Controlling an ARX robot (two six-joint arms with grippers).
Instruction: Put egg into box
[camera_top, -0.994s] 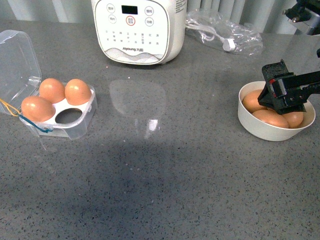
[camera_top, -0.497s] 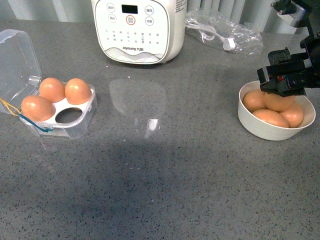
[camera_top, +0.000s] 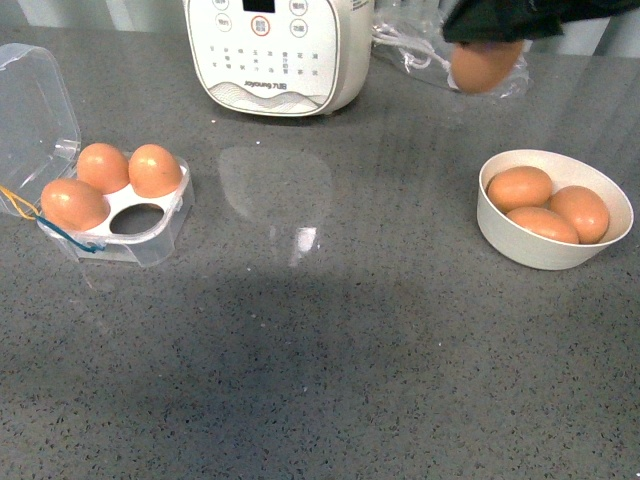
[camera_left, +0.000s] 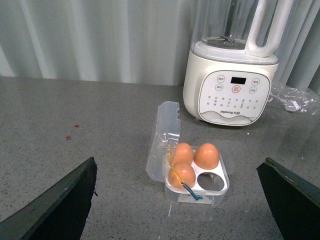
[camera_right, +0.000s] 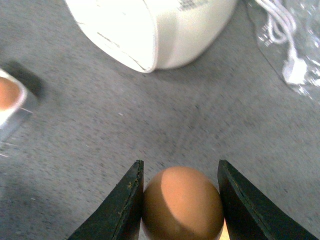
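Note:
My right gripper (camera_top: 487, 42) hangs high at the back right, shut on the egg (camera_top: 485, 68), an orange-brown one held well above the counter. In the right wrist view the egg (camera_right: 182, 202) sits pinched between both dark fingers (camera_right: 127, 200). The box (camera_top: 150, 245) stands at the left with its clear lid (camera_top: 35, 110) swung open. Three eggs fill its cells and the front right cell (camera_top: 138, 220) is empty. My left gripper (camera_left: 177, 162) is open, above and short of the box (camera_left: 215, 187), and does not show in the front view.
A white bowl (camera_top: 555, 258) at the right holds three brown eggs. A big white cooker (camera_top: 275, 50) stands at the back middle, with a plastic bag with a white cable (camera_top: 420, 50) beside it. Grey counter lies between the box and the bowl.
My right gripper has lifted an egg out of the bowl and carried it up and to the left. The bowl now shows three eggs. The box has not changed.

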